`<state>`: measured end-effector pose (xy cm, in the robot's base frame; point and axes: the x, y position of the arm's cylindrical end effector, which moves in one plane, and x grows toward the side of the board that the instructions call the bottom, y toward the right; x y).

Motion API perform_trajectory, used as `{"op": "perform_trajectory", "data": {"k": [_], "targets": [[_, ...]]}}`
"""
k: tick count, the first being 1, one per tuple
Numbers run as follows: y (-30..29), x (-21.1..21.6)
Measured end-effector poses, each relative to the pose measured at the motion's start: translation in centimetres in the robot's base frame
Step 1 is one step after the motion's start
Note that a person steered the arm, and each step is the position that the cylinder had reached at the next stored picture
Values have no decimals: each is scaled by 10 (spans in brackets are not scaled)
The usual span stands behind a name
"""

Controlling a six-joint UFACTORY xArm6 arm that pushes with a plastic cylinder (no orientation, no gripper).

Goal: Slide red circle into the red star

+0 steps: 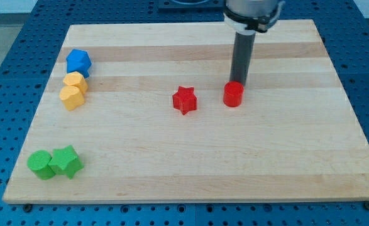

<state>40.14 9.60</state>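
No fingers here: our arm ends in a plain dark rod, so there is nothing to stand apart, together or clamped on anything. In the single camera view, my tip (239,83) sits just behind the red circle (233,95), on its far side toward the view's top and slightly to the view's right; whether the two are touching we cannot tell, since the circle hides the very end of the rod.

The red circle stands on the wooden desk (190,169) a little right of centre, with the red star (185,100) near it to the view's left, a bare gap of wood between them. We judge the push is at its start: the circle is not yet against the star.

The next move, as we read it, calls for bringing the tip round to the circle's right flank, then driving it leftward in line with the star.

Well apart at the view's left lie a blue block (78,62), two yellow blocks (73,90) and two green blocks (54,163).
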Motion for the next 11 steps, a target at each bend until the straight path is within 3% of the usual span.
{"op": "perform_trajectory", "data": {"k": [2,3,4,5,8,11], "targets": [[3,25],[49,22],[93,46],[91,67],[-9,62],[4,49]]}}
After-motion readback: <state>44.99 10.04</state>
